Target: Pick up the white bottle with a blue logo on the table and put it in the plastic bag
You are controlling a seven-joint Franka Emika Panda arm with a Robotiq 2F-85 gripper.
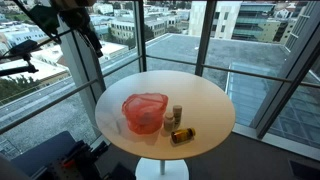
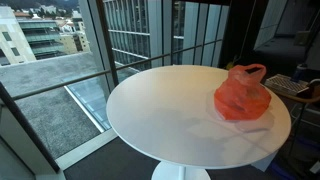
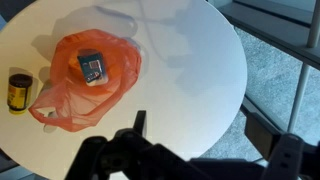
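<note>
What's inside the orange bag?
Wrist view shows a white bottle with blue logo inside the orange plastic bag; anything beneath it is covered.

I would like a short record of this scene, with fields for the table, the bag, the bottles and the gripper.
table: round, white
plastic bag: orange-red, on the table
white bottle: blue logo, inside the bag
amber bottle: lying on the table beside the bag
small containers: upright beside the bag, details unclear
gripper: above the table, empty, fingers apart
</note>
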